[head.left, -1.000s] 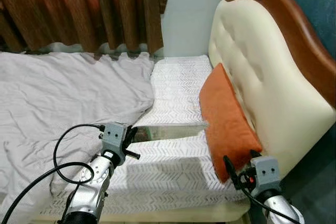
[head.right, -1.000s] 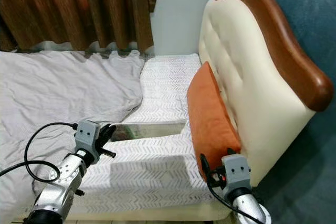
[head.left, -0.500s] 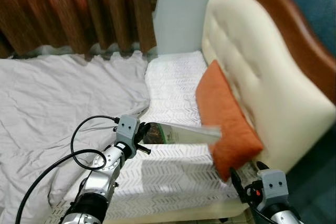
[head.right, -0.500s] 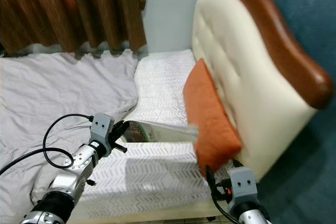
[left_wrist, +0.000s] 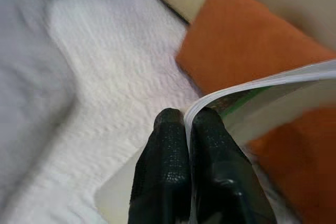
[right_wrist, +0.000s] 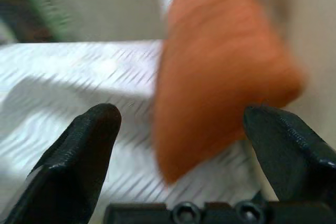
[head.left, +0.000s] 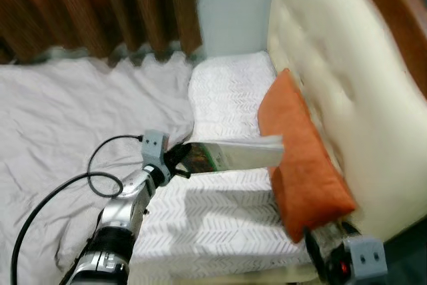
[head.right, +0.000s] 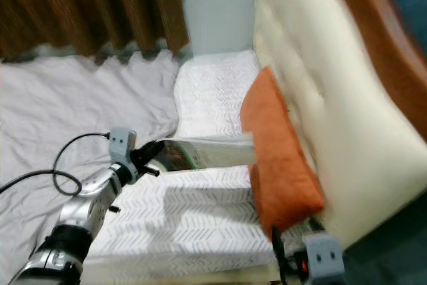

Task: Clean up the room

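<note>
The left gripper (left_wrist: 188,129) is closed on the near edge of a magazine (head.left: 237,154), which is held level above the white mattress (head.left: 220,225), its far end beside the orange cushion (head.left: 303,158). The cushion is leaned against the cream headboard (head.left: 333,78) on the right. The right gripper (right_wrist: 184,145) is held wide open, empty, near the cushion's lower corner. A grey sheet (head.left: 73,118) is spread at left.

The orange pillow (head.left: 300,158) is blocking the bed's (head.left: 220,225) headboard edge (white middle strip lying open).
</note>
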`<state>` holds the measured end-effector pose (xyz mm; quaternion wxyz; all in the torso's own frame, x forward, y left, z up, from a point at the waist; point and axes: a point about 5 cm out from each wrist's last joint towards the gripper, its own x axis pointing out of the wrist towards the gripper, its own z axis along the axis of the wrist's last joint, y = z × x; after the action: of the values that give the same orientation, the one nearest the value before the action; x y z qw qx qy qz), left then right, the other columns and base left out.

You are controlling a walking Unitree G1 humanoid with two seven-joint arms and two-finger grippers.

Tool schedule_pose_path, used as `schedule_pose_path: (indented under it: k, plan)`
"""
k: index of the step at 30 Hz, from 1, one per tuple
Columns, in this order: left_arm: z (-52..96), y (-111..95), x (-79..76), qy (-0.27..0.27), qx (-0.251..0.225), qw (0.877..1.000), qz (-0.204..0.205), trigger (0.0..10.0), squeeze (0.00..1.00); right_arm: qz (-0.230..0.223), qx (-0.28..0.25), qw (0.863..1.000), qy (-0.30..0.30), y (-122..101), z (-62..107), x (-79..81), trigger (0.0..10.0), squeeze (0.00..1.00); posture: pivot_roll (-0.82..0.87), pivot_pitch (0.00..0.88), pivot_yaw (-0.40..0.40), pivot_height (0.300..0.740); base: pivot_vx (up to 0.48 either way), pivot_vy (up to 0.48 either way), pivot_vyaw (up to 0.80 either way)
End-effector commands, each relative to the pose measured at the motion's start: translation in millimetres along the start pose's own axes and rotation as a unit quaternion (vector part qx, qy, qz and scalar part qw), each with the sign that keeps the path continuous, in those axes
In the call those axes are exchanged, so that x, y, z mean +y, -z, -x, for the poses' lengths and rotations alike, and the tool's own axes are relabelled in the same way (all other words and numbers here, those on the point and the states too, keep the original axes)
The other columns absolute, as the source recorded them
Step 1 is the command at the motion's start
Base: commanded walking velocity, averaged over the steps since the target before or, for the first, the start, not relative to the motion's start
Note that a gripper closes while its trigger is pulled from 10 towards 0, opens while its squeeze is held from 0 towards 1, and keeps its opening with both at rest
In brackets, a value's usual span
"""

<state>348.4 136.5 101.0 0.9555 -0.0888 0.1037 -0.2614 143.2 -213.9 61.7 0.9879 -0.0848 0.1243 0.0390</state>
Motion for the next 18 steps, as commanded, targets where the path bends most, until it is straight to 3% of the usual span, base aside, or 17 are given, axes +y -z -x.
schedule_pose_path:
  k: [1,2,3,5,7,8,11,13,16,17,18]
  plan:
    - [-4.8,12.5,-4.2,0.019,0.033,0.998,0.057,10.0,0.00,0.004,0.020,1.000,-0.003,-1.6,20.0,-4.5,10.0,0.00,-0.31,0.330,0.017,0.740,0.000,0.000,0.00]
    - [-5.2,12.4,-4.0,0.019,0.038,0.997,0.072,10.0,0.00,0.006,0.023,1.000,-0.004,-4.5,28.3,-5.5,10.0,0.00,-0.32,0.353,0.012,0.740,0.000,0.000,0.00]
    - [-5.8,23.8,-1.7,0.012,0.063,0.991,0.117,10.0,0.00,0.010,0.042,0.999,-0.003,-4.1,43.8,-8.9,10.0,0.00,-0.36,0.427,-0.013,0.740,0.000,0.000,0.00]
    - [-5.4,38.3,-2.2,0.010,0.095,0.981,0.172,10.0,0.00,0.015,0.066,0.998,-0.002,-6.9,66.3,-13.1,10.0,0.00,-0.39,0.464,-0.039,0.740,0.000,0.000,0.00]
    - [-5.1,41.7,-3.0,0.011,0.102,0.978,0.184,10.0,0.00,0.017,0.073,0.997,-0.002,-8.9,73.3,-14.2,10.0,0.00,-0.39,0.464,-0.039,0.740,0.000,0.000,0.00]
    - [-3.2,50.5,-2.8,-0.008,0.119,0.975,0.190,10.0,0.00,0.022,0.086,0.996,-0.006,-11.3,86.0,-14.5,10.0,0.00,-0.44,0.518,-0.065,0.740,0.000,0.000,0.00]
    - [5.5,74.2,2.5,-0.074,0.176,0.970,0.152,10.0,0.00,0.030,0.127,0.991,-0.008,-17.8,114.3,-15.7,10.0,0.00,-0.49,0.563,-0.098,0.740,0.000,0.000,0.00]
    - [7.5,71.6,10.0,-0.093,0.188,0.972,0.105,10.0,0.00,0.031,0.132,0.991,-0.007,-22.3,120.2,-14.6,10.0,0.00,-0.51,0.575,-0.102,0.740,0.000,0.000,0.00]
    - [5.7,53.9,22.9,-0.125,0.163,0.975,0.086,10.0,0.00,0.030,0.134,0.991,-0.009,-27.2,122.4,-11.3,10.0,0.00,-0.50,0.571,-0.095,0.740,0.000,0.000,0.00]
    - [4.5,34.5,35.6,-0.166,0.122,0.974,0.091,10.0,0.00,0.026,0.134,0.991,-0.012,-29.2,122.0,-7.3,10.0,0.00,-0.49,0.566,-0.082,0.740,0.000,0.000,0.00]
    - [4.5,34.5,35.6,-0.166,0.122,0.974,0.091,10.0,0.00,0.026,0.134,0.991,-0.012,-29.2,122.0,-7.3,10.0,0.00,-0.49,0.566,-0.082,0.740,0.000,0.000,0.00]
